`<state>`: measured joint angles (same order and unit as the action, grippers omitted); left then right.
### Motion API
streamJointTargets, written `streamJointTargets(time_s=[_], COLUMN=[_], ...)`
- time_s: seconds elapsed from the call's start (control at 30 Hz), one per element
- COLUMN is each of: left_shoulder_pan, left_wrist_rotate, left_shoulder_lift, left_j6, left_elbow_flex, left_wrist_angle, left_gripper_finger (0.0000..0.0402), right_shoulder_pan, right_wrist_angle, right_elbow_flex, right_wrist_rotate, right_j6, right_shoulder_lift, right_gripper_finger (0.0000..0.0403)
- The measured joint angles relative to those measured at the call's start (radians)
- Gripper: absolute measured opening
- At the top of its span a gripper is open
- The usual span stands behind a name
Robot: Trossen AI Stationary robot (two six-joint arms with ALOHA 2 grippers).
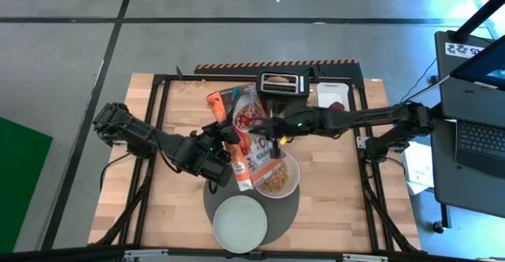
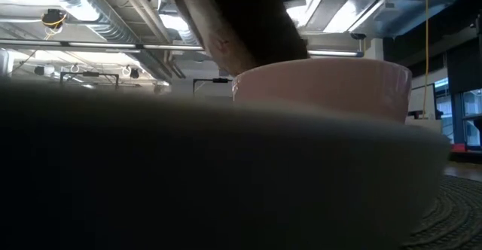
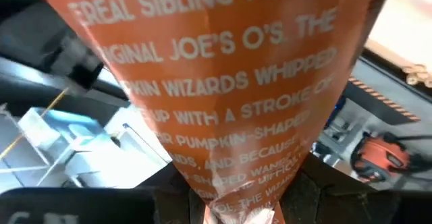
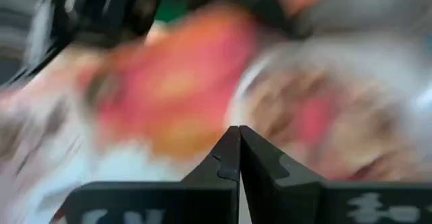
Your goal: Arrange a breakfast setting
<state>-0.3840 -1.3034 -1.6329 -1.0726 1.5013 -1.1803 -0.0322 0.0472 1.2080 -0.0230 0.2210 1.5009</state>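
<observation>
Left gripper (image 1: 225,161) pinches a light, crushable cereal bag (image 1: 239,153) low; right gripper (image 4: 238,150) pressed together; ceramic bowl (image 1: 278,175) needs rim grasp.

An orange cereal bag (image 3: 223,109) printed with white lettering is seen filling the left wrist view, its narrowed end pinched between dark fingers (image 3: 324,197).

An orange cereal bag (image 3: 223,96) is showing white lettering, beside a white bowl (image 1: 278,174) and pale mint-green plate (image 1: 240,223)

Overhead, table-level, two wrists — close-up
</observation>
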Motion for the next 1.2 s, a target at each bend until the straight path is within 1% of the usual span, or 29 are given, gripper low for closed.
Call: streamJointTargets(time_s=[0.07,0.1,0.17,0.2,0.27,0.3,0.37,0.43,0.5,0.57,0.6,0.67,0.83,0.93,1.07,1.2], left_shoulder_pan=[0.000,0.000,0.000,0.000,0.000,0.000,0.000,0.001,0.002,0.003,0.004,0.006,0.011,0.010,0.002,-0.017], left_wrist_rotate=[-0.012,-0.018,-0.012,-0.009,0.013,0.010,-0.016,-0.024,-0.002,0.014,0.002,-0.019,-0.008,-0.022,-0.018,-0.016], left_shoulder_lift=[0.000,0.000,0.000,0.000,0.000,0.000,0.001,0.002,0.001,0.000,0.000,0.001,0.002,0.003,0.003,0.014], left_j6=[-0.001,0.001,-0.002,-0.003,-0.006,-0.007,0.001,0.000,-0.015,-0.008,-0.005,0.000,-0.014,-0.009,-0.011,-0.007], left_elbow_flex=[0.001,0.001,0.001,0.001,0.002,0.006,0.011,0.011,0.010,0.007,0.007,0.010,0.009,0.009,0.009,0.009], left_wrist_angle=[0.009,0.010,0.008,0.009,0.008,0.017,0.033,0.026,0.016,0.019,0.028,0.030,0.019,0.025,-0.008,-0.051], left_gripper_finger=[0.0126,0.0126,0.0126,0.0126,0.0126,0.0126,0.0126,0.0126,0.0126,0.0126,0.0126,0.0126,0.0126,0.0126,0.0126,0.0126], right_shoulder_pan=[-0.009,-0.016,-0.020,-0.020,-0.022,-0.025,-0.038,-0.039,-0.039,-0.041,-0.044,-0.048,-0.047,-0.046,-0.060,-0.060], right_wrist_angle=[-0.026,0.023,0.132,0.135,0.111,0.068,0.018,0.072,0.066,0.055,0.031,0.041,0.058,0.061,0.039,0.054], right_elbow_flex=[0.029,0.042,0.065,0.072,0.071,0.071,0.083,0.078,0.075,0.072,0.075,0.080,0.074,0.076,0.075,0.075], right_wrist_rotate=[-0.045,-0.056,-0.041,-0.032,-0.030,-0.040,-0.088,-0.093,-0.072,-0.071,-0.081,-0.090,-0.079,-0.065,-0.109,-0.078], right_j6=[0.023,0.023,0.023,0.024,0.048,0.052,0.051,0.050,0.050,0.053,0.054,0.053,0.054,0.049,0.071,0.067], right_shoulder_lift=[-0.012,-0.014,0.020,0.031,0.042,0.032,0.022,0.028,0.053,0.047,0.039,0.033,0.046,0.042,0.046,0.054], right_gripper_finger=[0.0005,0.0005,0.0005,0.0005,0.0005,0.0005,0.0005,0.0005,0.0005,0.0005,0.0005,0.0005,0.0005,0.0005,0.0005,0.0005])
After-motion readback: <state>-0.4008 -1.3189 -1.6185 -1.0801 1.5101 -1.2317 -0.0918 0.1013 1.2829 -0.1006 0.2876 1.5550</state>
